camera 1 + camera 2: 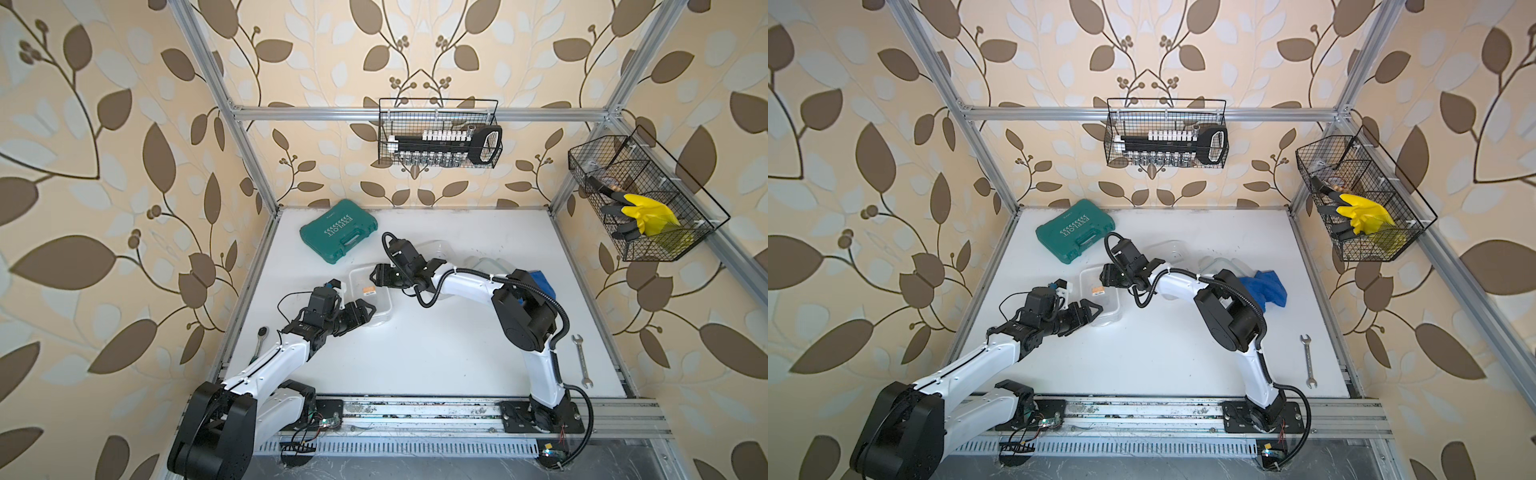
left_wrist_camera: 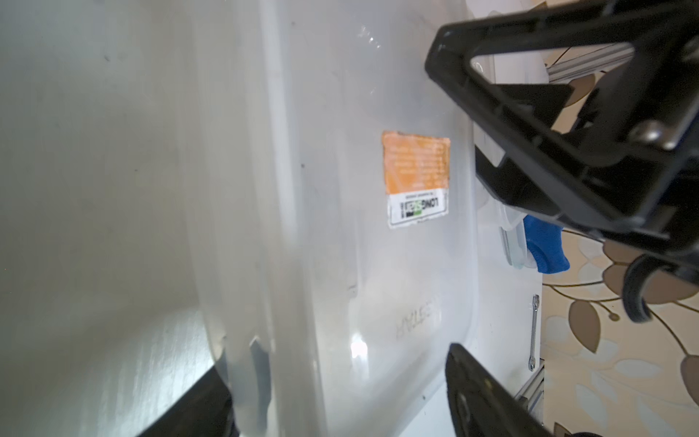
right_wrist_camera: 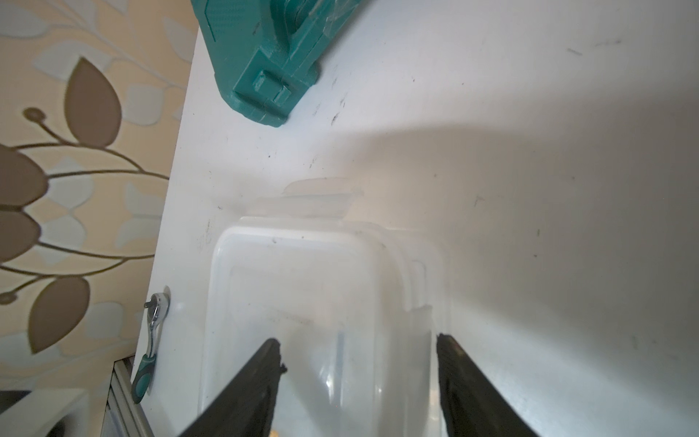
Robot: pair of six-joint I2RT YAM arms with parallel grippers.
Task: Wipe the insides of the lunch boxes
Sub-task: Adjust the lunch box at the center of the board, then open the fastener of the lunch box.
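A clear lunch box (image 1: 380, 301) (image 1: 1106, 305) with an orange sticker on its floor lies left of the table's middle. My left gripper (image 1: 371, 311) (image 2: 336, 378) stands open at its near end. The box's (image 2: 359, 265) corner lies between the fingers, and I cannot tell if they touch it. My right gripper (image 1: 372, 276) (image 3: 357, 344) is open over the far end. One finger is above the box's (image 3: 302, 272) inside and the other is by its rim. A second clear lunch box (image 1: 436, 249) (image 1: 1173, 249) sits behind the right arm, partly hidden.
A blue cloth (image 1: 542, 280) (image 2: 544, 246) lies loose at the right beside clear lids (image 1: 1221, 264). A green tool case (image 1: 338, 230) (image 3: 264, 56) sits at the back left. A ratchet (image 1: 259, 338) (image 3: 151, 340) is at the left edge and a wrench (image 1: 582, 359) at the front right. Wire baskets (image 1: 440, 133) hang on the walls.
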